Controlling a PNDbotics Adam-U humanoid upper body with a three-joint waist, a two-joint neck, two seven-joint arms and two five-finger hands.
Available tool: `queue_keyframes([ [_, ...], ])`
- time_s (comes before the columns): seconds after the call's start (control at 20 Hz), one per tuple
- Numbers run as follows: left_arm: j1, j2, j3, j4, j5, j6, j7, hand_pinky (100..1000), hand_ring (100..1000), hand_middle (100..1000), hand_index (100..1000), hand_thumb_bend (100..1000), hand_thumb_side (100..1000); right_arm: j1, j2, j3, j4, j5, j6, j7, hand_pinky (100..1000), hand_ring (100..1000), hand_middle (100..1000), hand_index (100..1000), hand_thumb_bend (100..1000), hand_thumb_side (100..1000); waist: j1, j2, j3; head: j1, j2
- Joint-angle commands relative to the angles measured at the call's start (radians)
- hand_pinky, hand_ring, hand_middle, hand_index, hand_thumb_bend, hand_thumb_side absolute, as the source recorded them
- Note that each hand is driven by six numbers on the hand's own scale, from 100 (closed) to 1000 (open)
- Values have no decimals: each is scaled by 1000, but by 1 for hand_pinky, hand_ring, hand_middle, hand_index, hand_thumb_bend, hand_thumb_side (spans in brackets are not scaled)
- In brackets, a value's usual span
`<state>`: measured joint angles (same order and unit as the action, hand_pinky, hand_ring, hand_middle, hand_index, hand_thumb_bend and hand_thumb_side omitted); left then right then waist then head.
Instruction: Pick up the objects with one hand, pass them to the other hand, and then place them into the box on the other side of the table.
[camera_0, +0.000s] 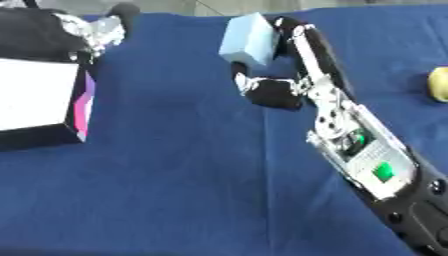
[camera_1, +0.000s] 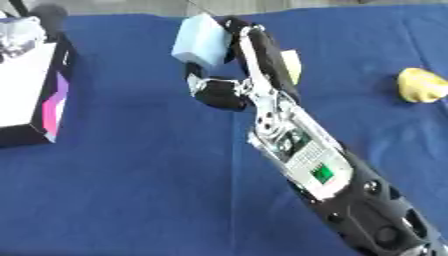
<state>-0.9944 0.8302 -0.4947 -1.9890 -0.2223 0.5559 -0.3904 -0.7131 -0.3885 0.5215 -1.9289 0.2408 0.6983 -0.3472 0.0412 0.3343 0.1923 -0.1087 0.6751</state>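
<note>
Reaching in from the lower right, the right hand (camera_0: 284, 75) pinches a pale blue block (camera_0: 248, 39) between fingers and thumb above the blue cloth (camera_0: 175, 175).

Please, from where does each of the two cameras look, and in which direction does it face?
Left eye view: sits in the robot's head, faces down at the blue table; the right arm enters from the lower right, its right hand holding a light blue block; the left hand shows at upper left, over the box.
Right eye view: same head, same downward look; it also shows a pale yellow object behind the arm.
Both share the arm, block, box and a yellow object at the right.
</note>
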Motion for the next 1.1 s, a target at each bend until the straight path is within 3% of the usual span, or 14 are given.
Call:
queue_keyframes([
  [0.05,-28,4,-41,-11,-59,35,-48,845,846,845,937,301,466,-14,11,12,-8,32,-14,2,777,592,465,581,100,100,1,-27,1,4,2],
  [0.3,-63,-29,-103,-11,-170,90,-113,853,852,847,931,344,345,-10,30,35,2,41,-16,-40,775,592,465,581,100,100,0,-28,2,12,9],
  [0.45,-79,-51,-127,-11,-214,102,-153,855,855,850,932,363,366,-12,33,52,-2,51,-31,-35,778,592,465,581,100,100,-1,-27,1,16,12],
  [0.65,-88,-64,-137,-11,-242,103,-180,856,855,850,931,370,357,-14,30,69,-12,74,-58,9,780,593,465,580,100,100,-1,-26,0,24,6],
  [1.1,-97,-92,-156,-11,-317,119,-176,853,850,843,916,292,291,-14,31,82,-38,113,-101,102,784,592,463,577,100,100,-8,-26,-5,39,-2],
])
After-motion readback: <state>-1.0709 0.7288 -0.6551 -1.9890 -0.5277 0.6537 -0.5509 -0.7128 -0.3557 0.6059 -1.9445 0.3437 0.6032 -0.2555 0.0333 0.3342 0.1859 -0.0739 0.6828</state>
